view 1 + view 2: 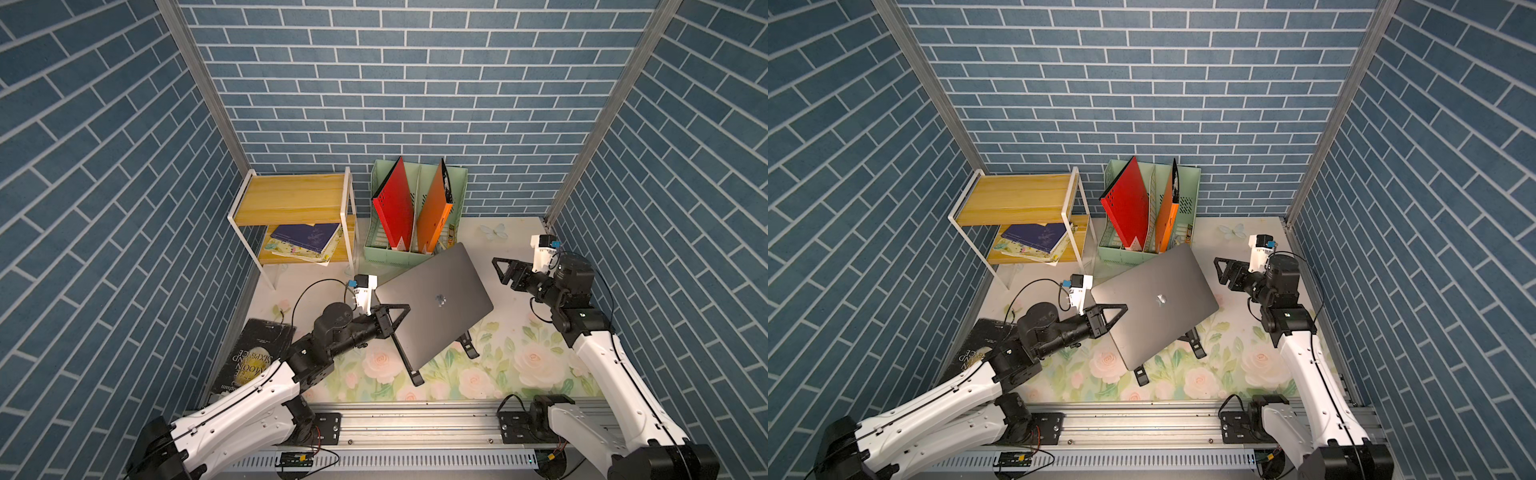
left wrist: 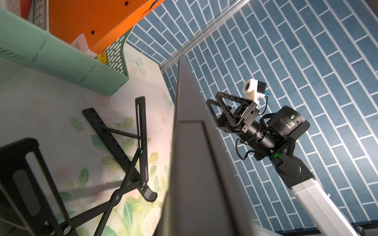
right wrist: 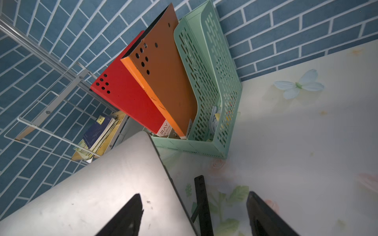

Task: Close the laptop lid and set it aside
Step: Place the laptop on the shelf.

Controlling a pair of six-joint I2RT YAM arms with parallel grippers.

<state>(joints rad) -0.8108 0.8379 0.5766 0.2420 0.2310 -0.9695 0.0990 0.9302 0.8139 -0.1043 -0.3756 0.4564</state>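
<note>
Moon-cover book (image 1: pixel 253 357) lies flat at the counter's (image 1: pixel 515 237) left edge, partly under your left arm; your left gripper (image 1: pixel 405 309) is clenched on the laptop's (image 1: pixel 436 324) left edge, one finger on top of the lid (image 1: pixel 453 282); lid is shut, logo up; laptop sits mid-counter, tilted, over the black folding stand (image 1: pixel 415 376); can't tell if it touches the stand; its far corner is just beside the green file rack (image 1: pixel 378 254); your right gripper (image 1: pixel 500 272) is released, fingers spread wide, near the laptop's right edge, not touching it.
</note>
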